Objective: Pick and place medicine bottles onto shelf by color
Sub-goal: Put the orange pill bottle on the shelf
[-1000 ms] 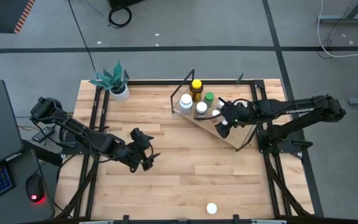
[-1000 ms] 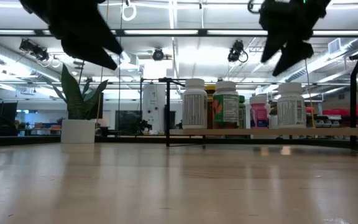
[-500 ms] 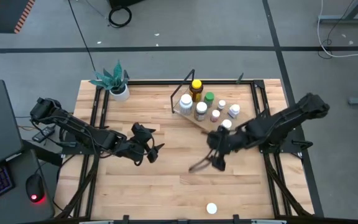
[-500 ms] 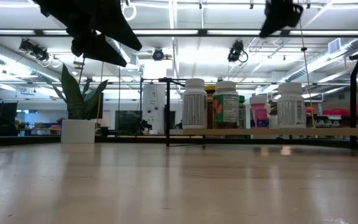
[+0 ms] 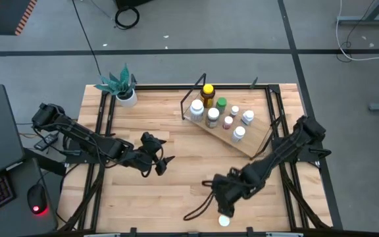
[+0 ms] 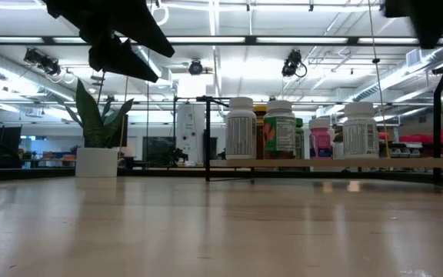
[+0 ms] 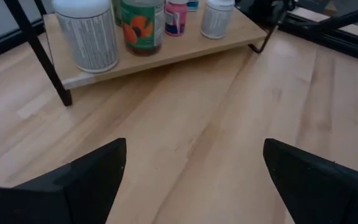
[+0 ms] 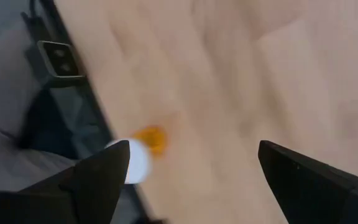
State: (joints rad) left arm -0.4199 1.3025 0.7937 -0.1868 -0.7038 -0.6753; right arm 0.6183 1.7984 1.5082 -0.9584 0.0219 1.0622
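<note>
Eight medicine bottles stand on the tilted shelf [image 5: 255,139]: an amber bottle with a yellow cap [image 5: 207,93], a green-capped bottle [image 5: 221,104], a pinkish one [image 5: 227,122] and five white-capped ones. One more white-capped bottle [image 5: 224,221] lies well apart from the shelf at the surface's [image 5: 176,191] near edge, with bare wood between. Just beside it hangs the right gripper [image 5: 224,205], jaws wide, holding nothing. Left of the shelf the left gripper [image 5: 162,164] hovers, jaws wide and empty.
</note>
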